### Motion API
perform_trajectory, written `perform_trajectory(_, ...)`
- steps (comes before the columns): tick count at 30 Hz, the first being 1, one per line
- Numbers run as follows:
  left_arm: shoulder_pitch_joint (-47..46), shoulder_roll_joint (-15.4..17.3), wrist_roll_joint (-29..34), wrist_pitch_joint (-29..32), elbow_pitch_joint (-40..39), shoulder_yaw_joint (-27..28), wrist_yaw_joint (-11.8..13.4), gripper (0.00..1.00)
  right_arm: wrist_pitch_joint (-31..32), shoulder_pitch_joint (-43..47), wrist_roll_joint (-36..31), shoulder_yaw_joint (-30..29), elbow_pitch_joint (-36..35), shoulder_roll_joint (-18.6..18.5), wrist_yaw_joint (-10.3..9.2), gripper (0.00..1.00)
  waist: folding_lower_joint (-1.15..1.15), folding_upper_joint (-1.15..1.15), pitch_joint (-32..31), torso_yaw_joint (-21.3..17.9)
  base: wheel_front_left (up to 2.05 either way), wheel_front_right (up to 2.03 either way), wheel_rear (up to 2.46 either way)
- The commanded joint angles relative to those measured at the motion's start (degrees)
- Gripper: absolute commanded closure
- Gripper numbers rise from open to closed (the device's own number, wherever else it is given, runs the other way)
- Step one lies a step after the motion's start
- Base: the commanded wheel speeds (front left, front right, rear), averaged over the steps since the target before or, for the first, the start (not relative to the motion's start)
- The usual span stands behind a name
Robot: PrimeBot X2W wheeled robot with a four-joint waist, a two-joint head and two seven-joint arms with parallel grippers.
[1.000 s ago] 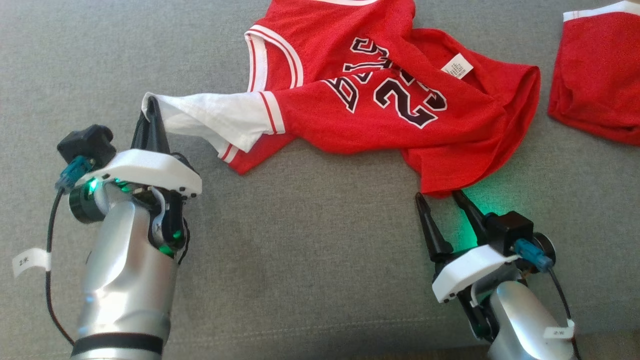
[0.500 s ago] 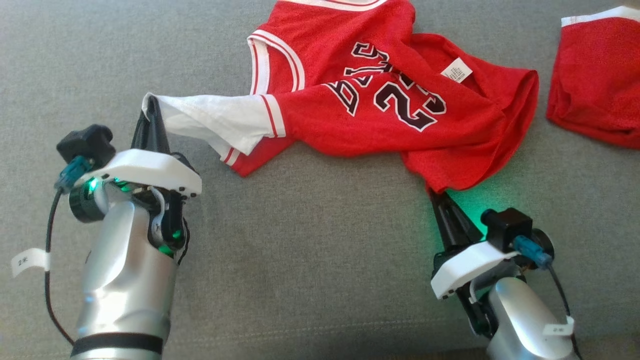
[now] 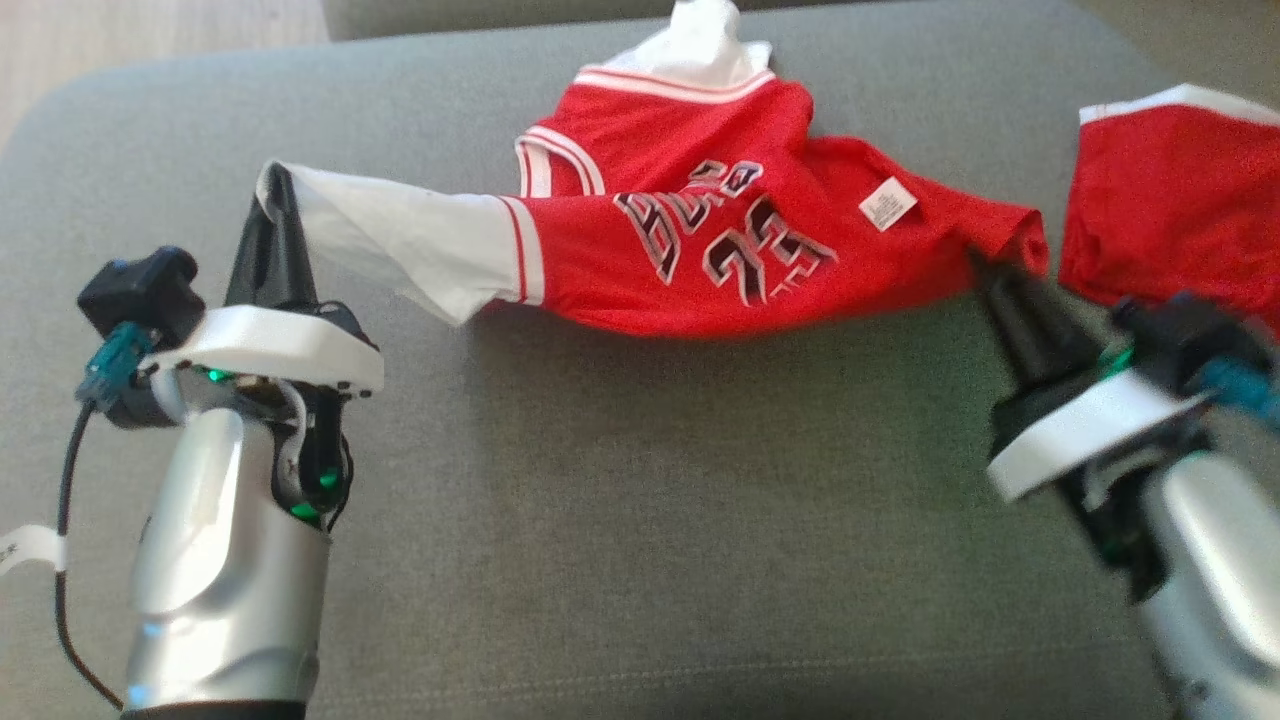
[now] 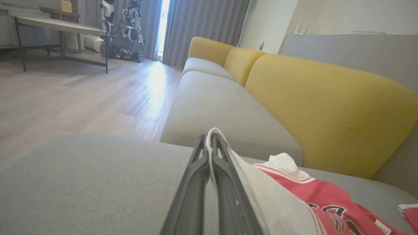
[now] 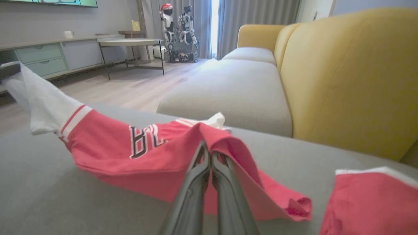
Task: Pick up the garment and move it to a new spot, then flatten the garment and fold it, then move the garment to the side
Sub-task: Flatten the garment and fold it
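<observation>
The garment (image 3: pixel 700 240) is a red jersey with white sleeves and dark lettering, stretched over the grey sofa seat (image 3: pixel 620 520). My left gripper (image 3: pixel 272 190) is shut on the end of its white sleeve (image 3: pixel 400 235) at the left. In the left wrist view the white cloth (image 4: pixel 261 192) sits pinched between the left gripper (image 4: pixel 209 138) tips. My right gripper (image 3: pixel 990 270) is shut on the jersey's red hem at the right. From the right wrist, the red cloth (image 5: pixel 156 153) drapes over the right gripper (image 5: pixel 209 148) tips and hangs lifted off the cushion.
A second red piece with white trim (image 3: pixel 1170 200) lies on the cushion just right of my right gripper, also in the right wrist view (image 5: pixel 372 199). The sofa's yellow backrest (image 5: pixel 343 75) rises behind. Wooden floor (image 4: pixel 72 94) and a table (image 5: pixel 130 42) lie beyond the seat edge.
My right gripper closed on the jersey's lower hem, then rose and swung right, pulling the cloth taut. The head camera also shifted, showing more of the seat's far edge.
</observation>
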Motion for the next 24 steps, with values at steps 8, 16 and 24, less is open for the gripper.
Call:
perform_trajectory(8,0.3,3.2,1.7,-0.7,-12.8,2.4,0.3,1.0,5.7,-7.8,4.8,-3.7,-9.5,-7.7,0.21,1.0,0.0,0.0,-5.9,1.4,0.0,0.0,0.0)
perform_trajectory(16,2.8,6.3,3.6,3.7,-26.2,1.3,0.5,1.0,10.0,-9.8,6.0,-6.7,-14.1,-10.6,0.21,1.0,0.0,0.0,-9.0,2.1,0.0,0.0,0.0)
perform_trajectory(24,9.0,10.7,4.8,14.0,-42.8,0.1,0.3,1.0,16.3,-6.1,6.8,-12.0,-21.4,-12.3,0.21,1.0,0.0,0.0,-10.9,2.2,0.0,0.0,0.0)
